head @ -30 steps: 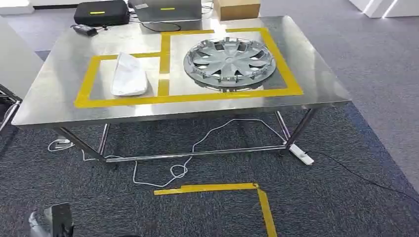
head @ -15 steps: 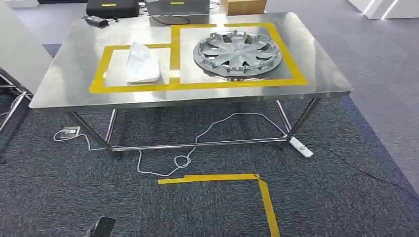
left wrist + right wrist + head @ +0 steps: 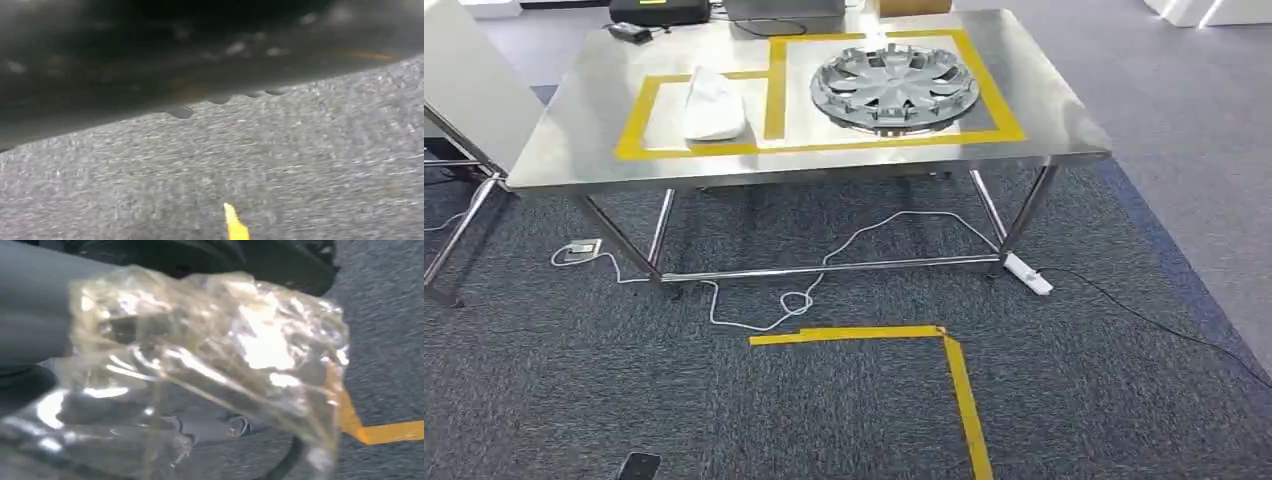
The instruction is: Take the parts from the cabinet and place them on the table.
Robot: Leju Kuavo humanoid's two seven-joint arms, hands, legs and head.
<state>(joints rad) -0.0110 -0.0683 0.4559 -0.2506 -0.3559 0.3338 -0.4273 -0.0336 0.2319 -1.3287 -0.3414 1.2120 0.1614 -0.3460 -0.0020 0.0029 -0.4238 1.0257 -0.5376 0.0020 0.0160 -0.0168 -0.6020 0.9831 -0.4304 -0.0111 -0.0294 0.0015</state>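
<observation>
Right wrist view shows the right hand (image 3: 35,315) wrapped in clear plastic, holding no part; left hand's state unclear.

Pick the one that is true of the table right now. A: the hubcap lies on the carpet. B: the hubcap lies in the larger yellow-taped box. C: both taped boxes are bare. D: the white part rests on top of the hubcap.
B: the head view shows the hubcap inside the larger taped box on the table, with the white part apart from it in the smaller box.

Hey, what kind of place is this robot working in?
Probably an indoor test lab or workshop: a steel table marked with yellow tape, a hubcap on it, grey carpet and loose cables.
</observation>
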